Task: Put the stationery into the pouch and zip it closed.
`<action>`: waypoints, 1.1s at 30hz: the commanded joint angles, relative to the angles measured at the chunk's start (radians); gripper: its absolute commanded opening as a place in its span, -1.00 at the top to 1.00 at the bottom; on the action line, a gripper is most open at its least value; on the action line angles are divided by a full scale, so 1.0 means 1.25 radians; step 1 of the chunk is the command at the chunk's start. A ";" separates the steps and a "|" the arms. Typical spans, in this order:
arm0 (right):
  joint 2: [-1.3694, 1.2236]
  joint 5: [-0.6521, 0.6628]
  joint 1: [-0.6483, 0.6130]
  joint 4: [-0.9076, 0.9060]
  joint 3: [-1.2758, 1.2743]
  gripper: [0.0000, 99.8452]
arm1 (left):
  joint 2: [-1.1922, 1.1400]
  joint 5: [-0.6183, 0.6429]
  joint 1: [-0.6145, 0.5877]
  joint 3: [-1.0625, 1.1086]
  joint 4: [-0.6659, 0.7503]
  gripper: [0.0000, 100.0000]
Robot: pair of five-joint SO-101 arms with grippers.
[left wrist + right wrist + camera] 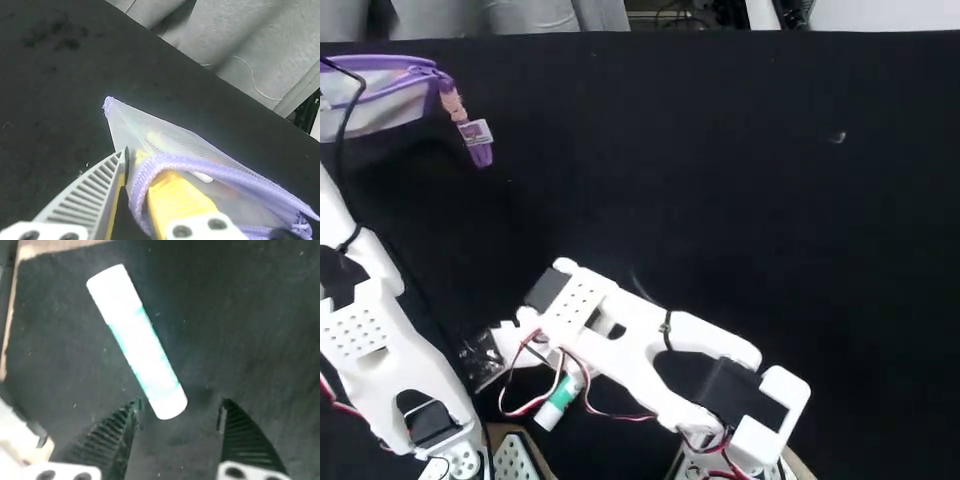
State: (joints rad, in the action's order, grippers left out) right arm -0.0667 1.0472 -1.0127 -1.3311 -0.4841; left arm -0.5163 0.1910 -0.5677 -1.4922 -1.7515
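Left claw clamped on the translucent purple-trimmed pouch rim, likely holding it open. Right claw spread apart over the white-green cylindrical glue stick on the black tabletop, lined up to grab.

One pouch, one glue stick, two arms.

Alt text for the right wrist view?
A white glue stick with a green band lies on the black table cover. Its near end sits between the spread fingertips of the open right gripper, not yet gripped.
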 commanded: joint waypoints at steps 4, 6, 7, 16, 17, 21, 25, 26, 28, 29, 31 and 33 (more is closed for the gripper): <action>0.029 0.010 -0.069 0.076 -0.047 0.51 | 0.056 0.006 -0.024 -0.044 0.036 0.94; 0.029 0.010 -0.069 0.077 -0.052 0.51 | 0.056 0.006 -0.042 -0.044 0.049 0.94; 0.029 0.010 -0.069 0.077 -0.051 0.51 | 0.056 0.006 -0.052 -0.044 0.053 0.94; 0.029 0.001 -0.068 0.079 -0.036 0.51 | 0.066 0.005 -0.078 -0.051 0.052 0.94; 0.029 -0.017 -0.068 0.080 -0.035 0.51 | 0.066 0.005 -0.090 -0.051 0.052 0.94; 0.030 -0.065 -0.050 0.086 -0.007 0.51 | 0.066 0.005 -0.136 -0.051 0.053 0.94; 0.030 -0.065 -0.039 0.085 -0.002 0.51 | 0.066 0.004 -0.180 -0.053 0.054 0.94; 0.030 -0.065 -0.039 0.083 -0.002 0.51 | 0.066 0.004 -0.190 -0.060 0.054 0.94; 0.030 -0.065 -0.042 0.083 -0.002 0.51 | 0.063 0.004 -0.214 -0.091 0.049 0.94; 0.030 -0.064 -0.042 0.083 -0.002 0.51 | 0.060 0.004 -0.229 -0.107 0.048 0.94; 0.030 -0.066 -0.041 0.085 -0.001 0.51 | 0.058 0.004 -0.251 -0.131 0.048 0.94; 0.035 -0.070 -0.039 0.085 0.009 0.51 | 0.059 0.004 -0.269 -0.136 0.048 0.94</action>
State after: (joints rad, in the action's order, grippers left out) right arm -0.0514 0.9766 -1.0403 -1.2421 -0.5347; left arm -0.5163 0.1910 -0.8700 -1.5842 -1.7238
